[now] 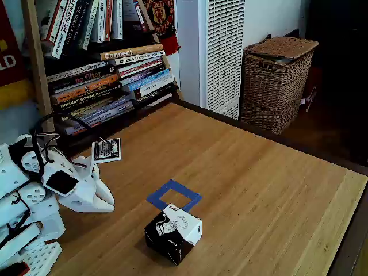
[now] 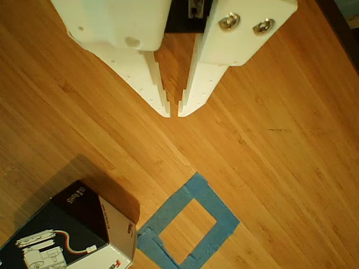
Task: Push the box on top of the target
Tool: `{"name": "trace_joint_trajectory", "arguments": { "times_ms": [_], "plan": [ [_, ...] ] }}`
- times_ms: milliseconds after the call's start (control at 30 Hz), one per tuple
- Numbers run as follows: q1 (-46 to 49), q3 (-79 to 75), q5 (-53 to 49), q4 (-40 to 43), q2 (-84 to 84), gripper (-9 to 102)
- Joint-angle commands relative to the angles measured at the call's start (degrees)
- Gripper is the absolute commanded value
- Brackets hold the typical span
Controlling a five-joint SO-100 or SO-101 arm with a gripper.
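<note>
Gripper (image 2: pixel 174 115) fingertips sit nearly together in the other view, with just a thin sliver of table between the 2 white fingers (image 2: pixel 143 78), and I see nothing held between them. From that camera the fingers point down the picture toward the tape, their tips hanging over bare wood, well short of both task objects.

On my fixed view the arm is folded low at the left edge of the table (image 1: pixel 259 190), gripper (image 1: pixel 109 201) aimed to the right, tips close to the wooden surface. I cannot tell whether they touch it.

The box (image 1: pixel 173 234) stands near the front edge of the table in the fixed view, black sides, white top with a line drawing. It sits just in front of the target (image 1: pixel 174 196), a hollow square of blue tape. The box's far corner comes right up to the near corner of the tape. In the other view the box (image 2: pixel 78 235) fills the bottom left corner and the target (image 2: pixel 188 224) lies just to its right, one box corner reaching the tape's edge.

A flat white printed tag (image 1: pixel 107 150) lies near the back left of the table, beyond the arm. A shelf of books (image 1: pixel 109 80) stands behind it, and a wicker basket (image 1: pixel 276 80) is on the floor past the table's far side.
</note>
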Motion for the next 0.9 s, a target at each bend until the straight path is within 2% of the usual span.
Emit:
{"name": "trace_joint_trajectory", "arguments": {
  "times_ms": [0,400,733,867],
  "plan": [
    [0.5,6.5,-0.3,-0.2,0.8,0],
    [1.0,6.5,-9.5,-0.1,0.8,0],
    [-0.2,6.5,5.4,-4.2,0.8,0],
    [-0.4,6.5,6.2,-5.2,0.8,0]
  ]
}}
